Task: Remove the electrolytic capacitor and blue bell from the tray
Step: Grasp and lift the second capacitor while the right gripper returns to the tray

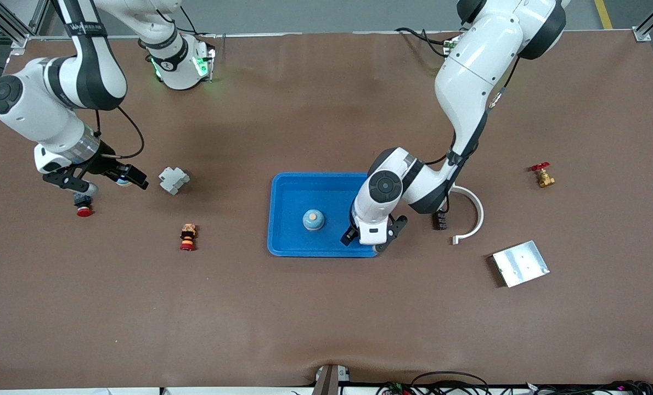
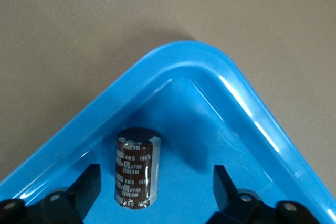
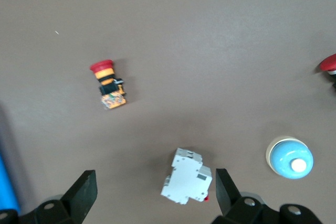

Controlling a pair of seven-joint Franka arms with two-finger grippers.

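Left gripper point(image 2: 152, 192) low in the blue tray point(image 1: 291, 189), at the corner nearest the front camera toward the left arm's end. One electrolytic capacitor point(image 2: 135, 169) lies on its side between its parted fingers, close against one finger (not yet clamped). One blue bell point(image 1: 313, 219) sits mid-tray, toward the right arm's end from those jaws. Right gripper point(image 3: 155, 192), released, moves high up near one circuit breaker point(image 3: 187, 177).

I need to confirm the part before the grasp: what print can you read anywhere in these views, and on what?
"KMS 105°C": on the sleeve of the electrolytic capacitor, lying on its side in a corner of the tray between the left gripper's open fingers.
The sleeve's other lines: digits, too blurred to read reliably.
White lettering on the right arm's upper link: too small to read.
Nothing else shows legible text.
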